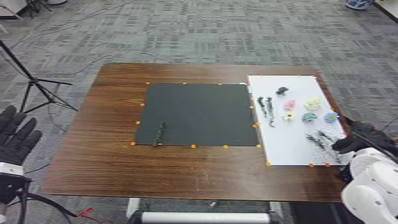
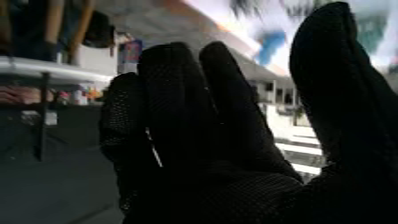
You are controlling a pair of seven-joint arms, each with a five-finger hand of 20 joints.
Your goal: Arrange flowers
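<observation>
Right over the tabletop's (image 1: 178,170) right edge is the robot's right hand (image 1: 353,143), fingers (image 2: 233,85) straight, thumb (image 2: 324,65) only partway open from them. Closest to those fingers, just inward on the white board (image 1: 289,152), lie the dark sprigs (image 1: 316,141). Can't tell if they touch, sorry.

A bit forward of them is the blue flower (image 1: 330,117), near the board's right edge, so sideways room is pretty tight there. Next inward comes the teal flower (image 1: 309,117), with the cream flower (image 1: 313,103) past it, then the yellow flower (image 1: 288,116) and pink flower (image 1: 290,104). Farther out there's a small dark piece (image 1: 282,91), plus the long dark stems (image 1: 270,112) along the board's inner edge.

Well apart from the fingers, across on the black mat (image 1: 200,115), a green stem (image 1: 161,134) sits by the near left corner. Wide strips of wood run left of the mat and toward the near edge. Farthest off, just outside the left edge, the left hand (image 1: 16,137) has its fingers straight and spread.
</observation>
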